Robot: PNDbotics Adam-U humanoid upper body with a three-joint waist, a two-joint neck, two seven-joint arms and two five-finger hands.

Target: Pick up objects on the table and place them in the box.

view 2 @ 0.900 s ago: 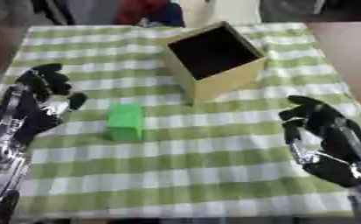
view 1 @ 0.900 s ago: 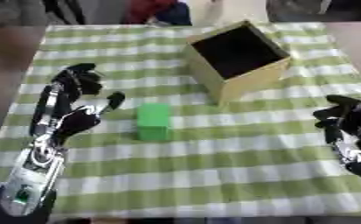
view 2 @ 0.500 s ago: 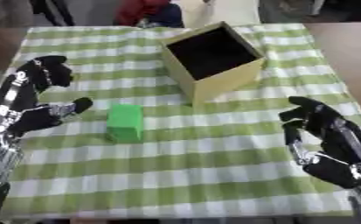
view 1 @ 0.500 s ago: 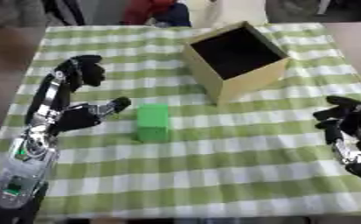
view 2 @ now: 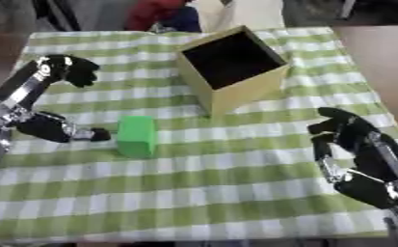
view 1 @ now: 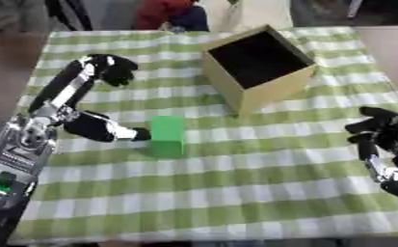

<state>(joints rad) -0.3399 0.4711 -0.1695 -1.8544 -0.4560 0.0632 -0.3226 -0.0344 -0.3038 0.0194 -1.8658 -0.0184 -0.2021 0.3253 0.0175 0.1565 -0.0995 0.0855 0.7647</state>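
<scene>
A green block (view 1: 167, 135) lies on the green-and-white checked tablecloth, left of centre. My left hand (view 1: 86, 123) is spread wide just left of it: the thumb (view 1: 111, 131) reaches to the block's left side, while the fingers (view 1: 111, 68) arch up and away toward the far left. Nothing is held in it. The open tan box (view 1: 257, 67) stands behind and to the right of the block, dark and hollow inside. My right hand (view 2: 353, 159) hovers over the table's right edge, fingers loosely bent, holding nothing.
The tablecloth (view 1: 235, 183) covers most of the table, with bare checked cloth in front of the block and box. A person in red (view 1: 166, 12) sits beyond the far edge. Brown table top shows on both sides.
My left hand has moved right toward the green block, and its thumb now reaches the block's left side. The right hand has barely moved.
</scene>
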